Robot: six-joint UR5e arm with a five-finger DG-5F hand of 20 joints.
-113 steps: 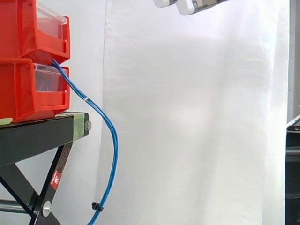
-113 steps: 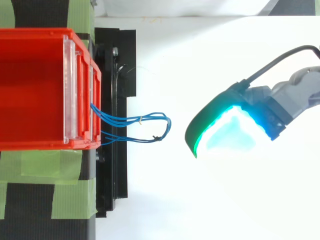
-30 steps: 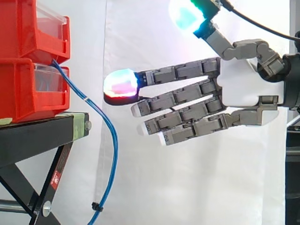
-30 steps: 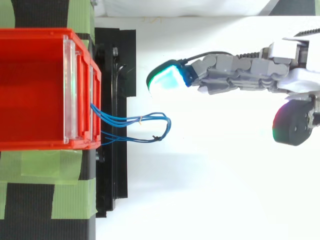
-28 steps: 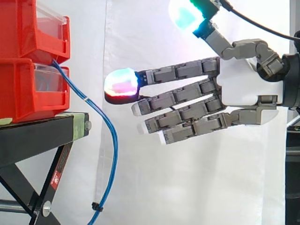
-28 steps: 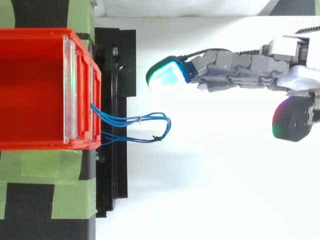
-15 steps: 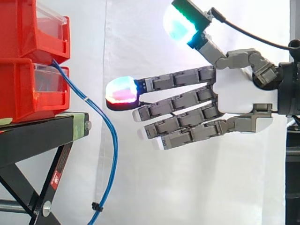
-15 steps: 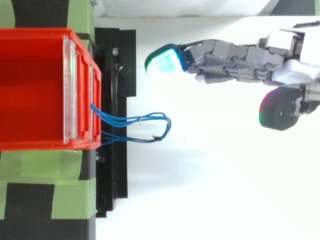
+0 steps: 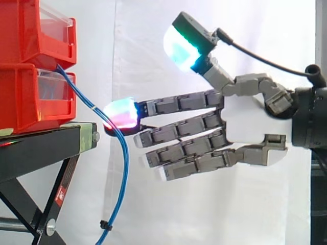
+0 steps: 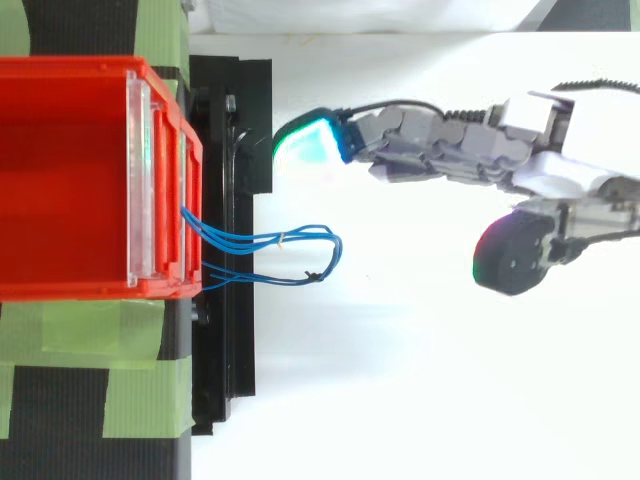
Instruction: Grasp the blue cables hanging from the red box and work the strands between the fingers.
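Thin blue cables (image 9: 124, 153) come out of the lower red bin (image 9: 30, 97) and hang in a loop past the stand's edge. From above the blue cables (image 10: 300, 240) stick out to the right of the red bin (image 10: 60, 180). My hand (image 9: 250, 127) reaches in from the right, open, with straight fingers pointing at the bins and the thumb raised. One glowing fingertip (image 9: 120, 113) overlaps the cables in the side view. The top view puts the hand (image 10: 560, 170) and its fingertip (image 10: 308, 148) off to one side of the loop, not touching it.
Two red bins are stacked on a black stand (image 9: 41, 145) with green tape (image 10: 90, 330) on it. A small black tie (image 9: 106, 223) binds the cables low down, and a white tie (image 9: 93, 107) sits higher. A white curtain hangs behind.
The hand came down into view from above, then moved left toward the bins and slightly lower. Its fingertips now reach the cables' line in the side view. The cables have not moved.
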